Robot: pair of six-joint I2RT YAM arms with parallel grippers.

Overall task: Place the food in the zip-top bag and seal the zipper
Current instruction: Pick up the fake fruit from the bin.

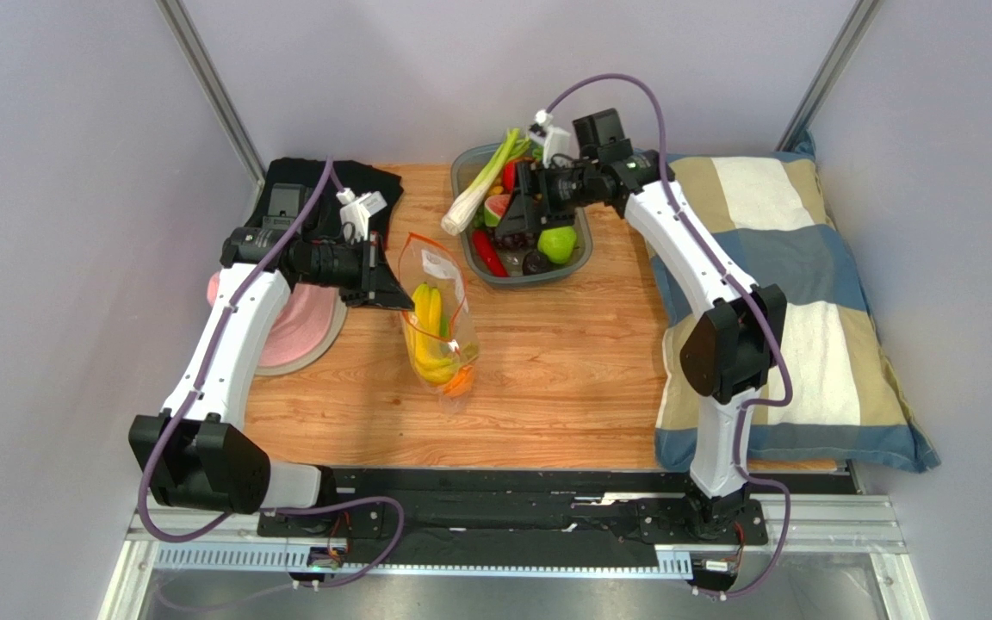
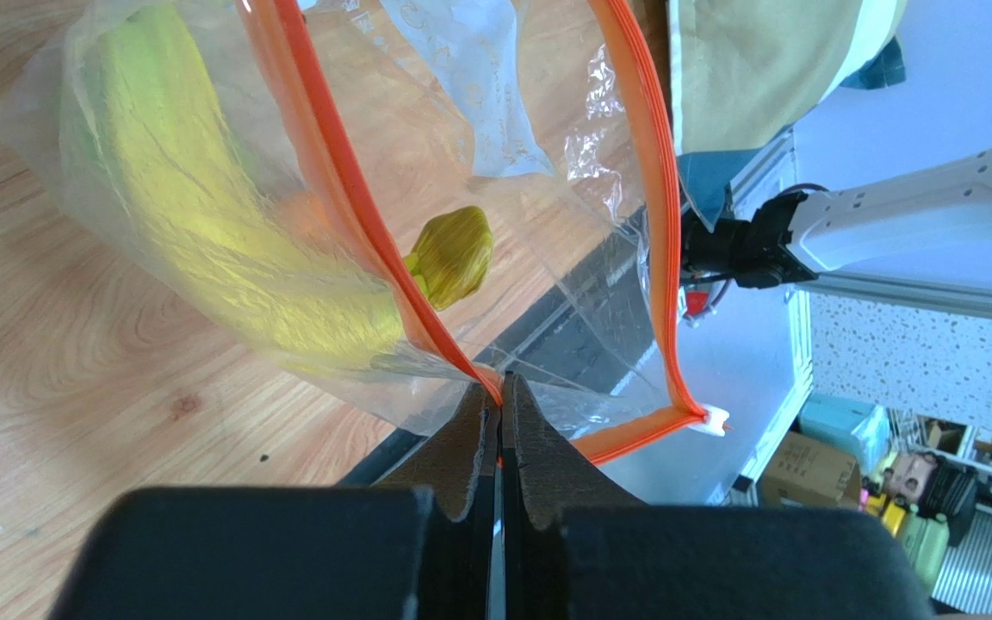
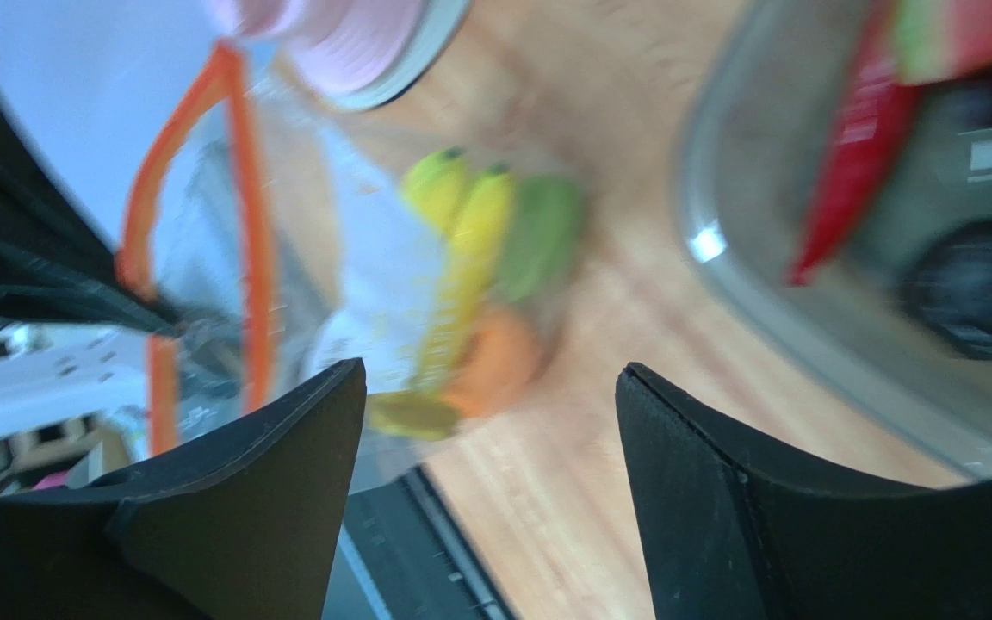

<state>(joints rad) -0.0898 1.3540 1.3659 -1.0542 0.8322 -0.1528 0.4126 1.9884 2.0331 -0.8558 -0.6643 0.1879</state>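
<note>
From where I stand, the desk (image 1: 566, 375) starts just past the two arm bases. The first thing on it is the clear bag (image 1: 452, 300), lying about the middle of the top view. Inside it are two yellow bananas (image 1: 426, 317) and, at the near end, an orange (image 1: 460, 381). The bag's mouth gapes open, with its two lips well apart.

The left tool (image 2: 501, 394) is at the left edge of the bag's mouth. Its two fingers are pinched tight on the orange-red zipper strip (image 2: 333, 194), away from where the lips meet. In the left wrist view a small white slider (image 2: 715, 417) sits at the strip's end in the lower right. A lumpy yellow-green piece (image 2: 452, 255) lies beside the bananas.

Left of the bag a pink plate (image 1: 301, 330) lies under the left arm.

Further back, centre-top of the overhead view, is a grey tray (image 1: 575, 269). It holds a green apple (image 1: 557, 243), a watermelon slice (image 1: 499, 207), a red pepper (image 1: 488, 253) and a pale green stalk (image 1: 486, 178). The right tool (image 1: 517, 222) hangs over this tray. Its own camera is blurred but shows the fingers spread wide with nothing between them.

A black cloth (image 1: 372, 178) lies at the far left corner, and a striped pillow (image 1: 799, 284) fills the right side.
</note>
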